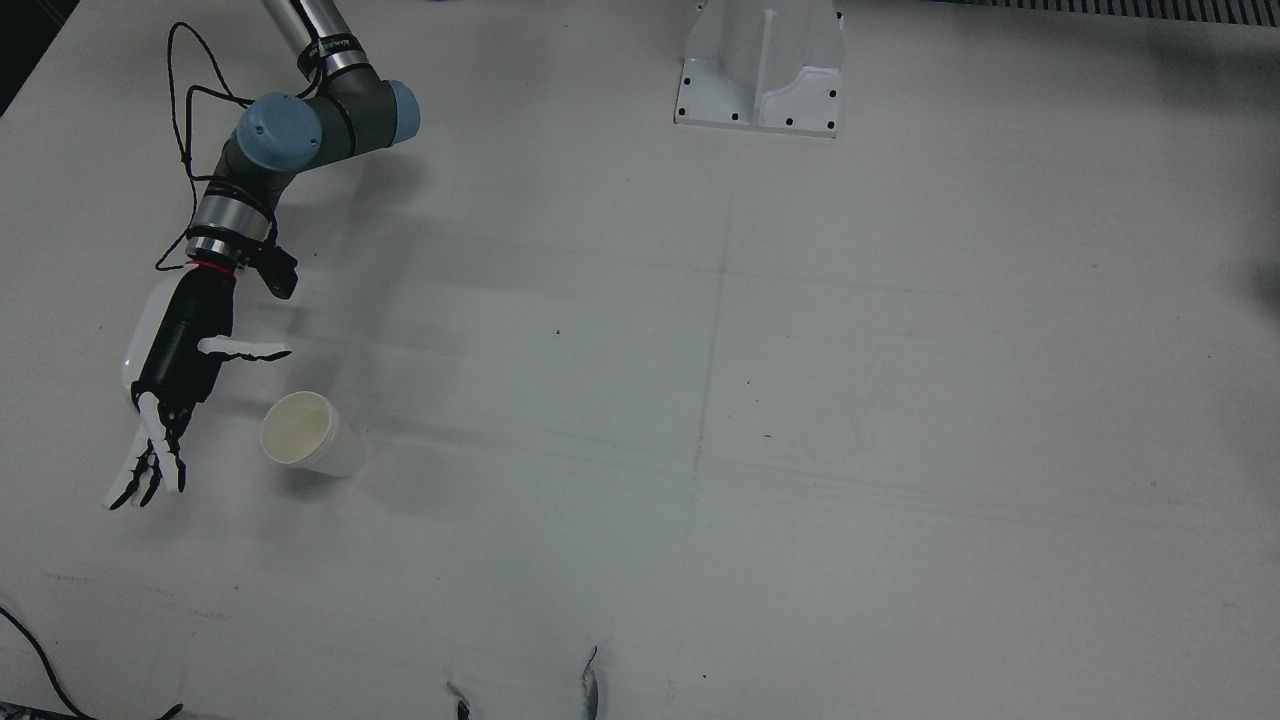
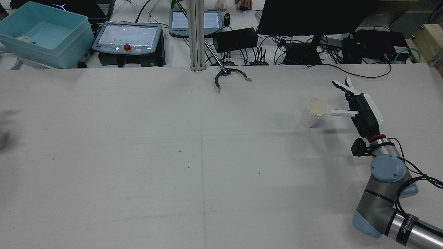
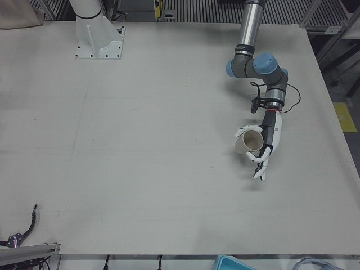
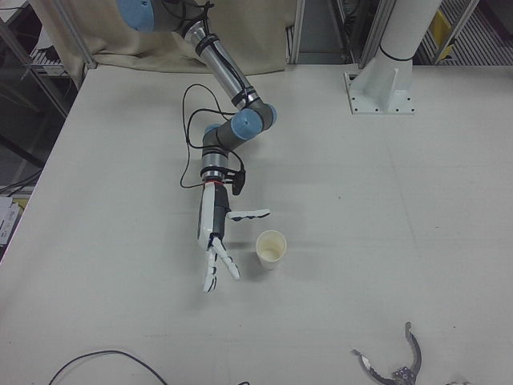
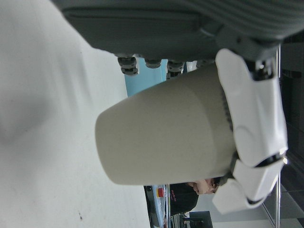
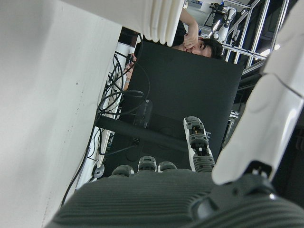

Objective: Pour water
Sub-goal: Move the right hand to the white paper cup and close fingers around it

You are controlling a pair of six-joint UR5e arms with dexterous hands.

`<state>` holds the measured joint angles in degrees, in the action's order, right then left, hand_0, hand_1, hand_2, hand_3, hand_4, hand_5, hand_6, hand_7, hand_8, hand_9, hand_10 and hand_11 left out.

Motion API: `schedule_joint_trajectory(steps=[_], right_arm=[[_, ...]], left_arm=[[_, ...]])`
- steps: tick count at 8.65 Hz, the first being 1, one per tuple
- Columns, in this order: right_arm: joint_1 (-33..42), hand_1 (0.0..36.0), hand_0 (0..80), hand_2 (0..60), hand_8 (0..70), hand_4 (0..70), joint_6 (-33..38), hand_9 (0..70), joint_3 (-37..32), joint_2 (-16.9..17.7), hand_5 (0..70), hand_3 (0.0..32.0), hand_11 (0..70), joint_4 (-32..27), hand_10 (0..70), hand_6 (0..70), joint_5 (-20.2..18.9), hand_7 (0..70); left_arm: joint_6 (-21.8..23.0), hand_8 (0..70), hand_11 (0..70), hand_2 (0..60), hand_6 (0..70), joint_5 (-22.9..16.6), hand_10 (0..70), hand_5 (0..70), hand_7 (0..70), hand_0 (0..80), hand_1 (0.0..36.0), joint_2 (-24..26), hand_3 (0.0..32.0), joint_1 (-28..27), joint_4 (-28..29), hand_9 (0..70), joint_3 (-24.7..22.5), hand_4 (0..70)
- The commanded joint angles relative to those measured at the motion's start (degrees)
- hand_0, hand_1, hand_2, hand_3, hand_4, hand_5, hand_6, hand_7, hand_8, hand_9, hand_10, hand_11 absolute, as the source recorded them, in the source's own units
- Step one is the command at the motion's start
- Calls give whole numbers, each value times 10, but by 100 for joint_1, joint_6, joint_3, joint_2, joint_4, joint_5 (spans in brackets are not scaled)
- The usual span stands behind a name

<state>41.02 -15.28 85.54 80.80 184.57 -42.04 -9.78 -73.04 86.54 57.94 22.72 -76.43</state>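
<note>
A white paper cup (image 1: 300,432) stands upright on the table, also in the rear view (image 2: 313,112) and the right-front view (image 4: 271,249). My right hand (image 1: 175,385) is open beside it, a small gap away, with the thumb (image 1: 245,349) stretched toward the cup and the fingers (image 1: 150,470) spread; it also shows in the rear view (image 2: 361,110) and the right-front view (image 4: 212,241). My left hand (image 3: 268,139) shows only in the left-front view and its own view; it is shut on a tan paper cup (image 3: 248,144), thumb (image 5: 254,118) pressed on the cup's side (image 5: 166,137).
A white pedestal (image 1: 760,70) is bolted at the table's robot side, also in the left-front view (image 3: 98,36). A metal clamp (image 2: 230,74) lies at the operators' edge. Teach pendants, cables and a blue bin (image 2: 45,33) sit beyond the table.
</note>
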Motion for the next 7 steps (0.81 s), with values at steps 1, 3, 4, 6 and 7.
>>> schedule_joint_trajectory(steps=[1, 3, 4, 6, 7], right_arm=[[-95, 95, 515, 0, 39, 141, -28, 50, -301, -116, 32, 0, 0, 17, 0, 0, 12, 0], [-208, 97, 517, 0, 39, 147, -72, 50, -310, -283, 39, 0, 0, 52, 0, 0, -6, 0], [-261, 97, 519, 0, 39, 151, -124, 49, -310, -345, 40, 0, 0, 61, 0, 0, -6, 0], [-323, 97, 518, 0, 40, 160, -317, 52, -310, -363, 46, 0, 0, 44, 0, 0, 12, 0], [-332, 98, 520, 0, 41, 164, -388, 53, -362, -441, 47, 0, 0, 44, 0, 0, 12, 0]], left_arm=[[2, 0, 73, 600, 0, 0, 34, 700, 220, 441, 360, -216, 0, 7, 189, 30, 23, 242], [2, 0, 74, 600, 0, 0, 35, 700, 217, 430, 360, -225, 0, 33, 242, 29, 40, 241], [2, 0, 73, 600, 0, 0, 35, 700, 218, 430, 360, -225, 0, 33, 259, 29, 41, 243], [11, 0, 74, 600, 0, 0, 36, 700, 217, 421, 360, -225, 0, 33, 295, 29, 84, 241], [2, 0, 76, 600, 0, 0, 37, 700, 218, 417, 360, -225, 0, 42, 303, 29, 84, 244]])
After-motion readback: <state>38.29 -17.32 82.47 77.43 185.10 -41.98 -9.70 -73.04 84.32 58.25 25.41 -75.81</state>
